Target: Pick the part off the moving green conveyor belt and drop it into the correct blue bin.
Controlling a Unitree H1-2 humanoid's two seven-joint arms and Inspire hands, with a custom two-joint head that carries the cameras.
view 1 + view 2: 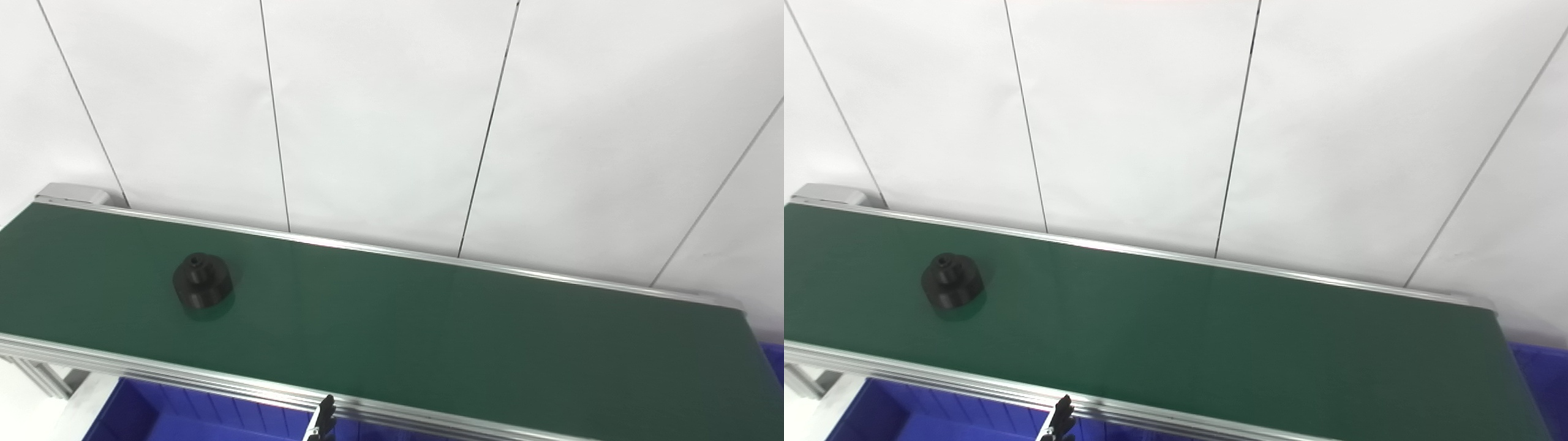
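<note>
A black round part [202, 286] with a small raised hub on top stands upright on the green conveyor belt [429, 331], near its left end; it also shows in the right eye view [952, 285]. A thin black and silver tip [323, 419] pokes up at the bottom edge, in front of the belt's near rail. It looks like a fingertip of my left hand, and the rest of that hand is out of frame. My right hand is not in view. Nothing touches the part.
A blue bin [184, 416] sits below the belt's near rail at the bottom left. Another blue bin [1540, 367] shows past the belt's right end. Aluminium rails [184, 376] edge the belt. A white panelled wall stands behind.
</note>
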